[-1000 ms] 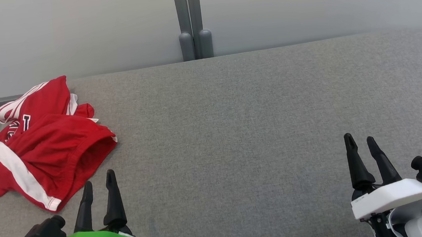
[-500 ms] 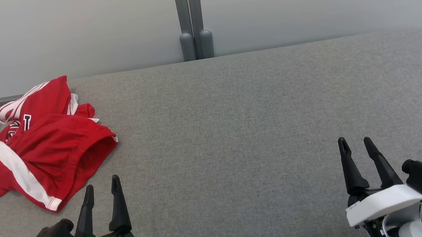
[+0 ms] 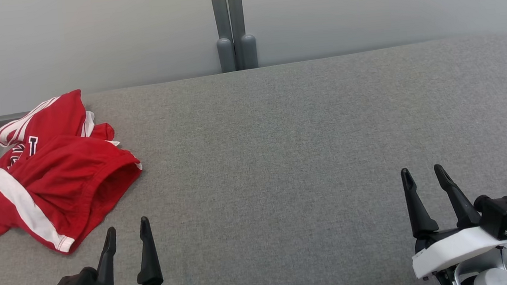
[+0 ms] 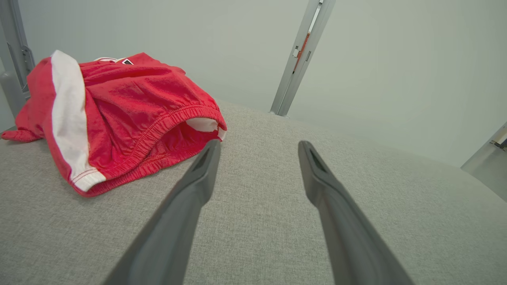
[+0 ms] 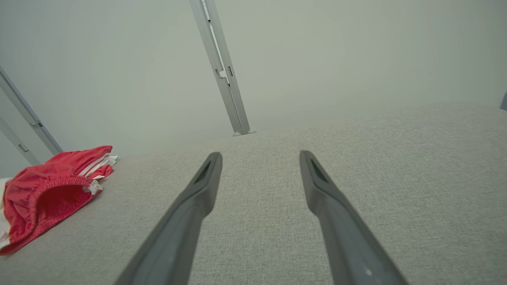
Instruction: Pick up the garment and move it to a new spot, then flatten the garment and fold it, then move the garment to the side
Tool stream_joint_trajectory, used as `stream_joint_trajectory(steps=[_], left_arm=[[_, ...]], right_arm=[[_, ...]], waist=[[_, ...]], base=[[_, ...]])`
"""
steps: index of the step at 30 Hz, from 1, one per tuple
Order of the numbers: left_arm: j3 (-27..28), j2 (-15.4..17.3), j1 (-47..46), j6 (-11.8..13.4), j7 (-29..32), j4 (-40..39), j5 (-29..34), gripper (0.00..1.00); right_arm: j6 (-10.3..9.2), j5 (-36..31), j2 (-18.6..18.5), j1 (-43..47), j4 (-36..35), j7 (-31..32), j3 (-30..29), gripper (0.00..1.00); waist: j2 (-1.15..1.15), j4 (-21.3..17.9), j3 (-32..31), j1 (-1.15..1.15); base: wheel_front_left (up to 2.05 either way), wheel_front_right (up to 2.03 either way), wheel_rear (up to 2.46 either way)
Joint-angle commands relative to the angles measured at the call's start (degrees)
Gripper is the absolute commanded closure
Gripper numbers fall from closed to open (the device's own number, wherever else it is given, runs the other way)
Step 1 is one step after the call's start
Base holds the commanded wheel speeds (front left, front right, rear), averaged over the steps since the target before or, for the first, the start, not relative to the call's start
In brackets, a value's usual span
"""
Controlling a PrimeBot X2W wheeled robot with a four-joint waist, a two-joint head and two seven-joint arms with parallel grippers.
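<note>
tool [image 4: 257, 147]: fingers spread, empty | red garment [image 4: 119, 114]: crumpled, ahead-left | on grey table [image 4: 257, 221]

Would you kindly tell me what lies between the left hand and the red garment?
Only the bare grey surface: the head view shows a clear strip of it between the left hand and the near hem of the garment.

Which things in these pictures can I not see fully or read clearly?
- Dark lettering on the red shorts: head view, folds cover most of it, unreadable.
- Shorts' whole shape: crumpled, layers hide each other; the right wrist view's left edge cuts them.
- Left claw, its wrist: head view, cut by the bottom edge.
</note>
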Motion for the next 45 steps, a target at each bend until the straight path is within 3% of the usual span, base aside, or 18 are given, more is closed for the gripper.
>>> stream_joint_trajectory(steps=[1,23,45], left_arm=[[-0.07,0.46,0.41,0.23,-0.55,-0.02,1.57,0.00],[-0.79,0.52,0.75,1.05,-2.89,0.13,8.80,0.00],[-0.74,0.51,0.16,0.76,-2.71,1.62,7.74,0.00]], right_arm=[[0.03,-1.56,-0.31,0.62,-0.36,-0.62,0.10,0.00],[0.03,-9.87,-0.36,1.26,-1.14,-2.94,1.09,0.00],[0.03,-9.55,-0.35,0.98,-0.79,-2.91,0.96,0.00]], waist=[[0.00,0.01,0.01,0.00],[0.00,0.13,0.05,0.00],[0.00,0.20,0.12,0.00]], base=[[0.00,0.00,0.00],[0.00,0.00,0.00],[0.00,0.00,0.00]])
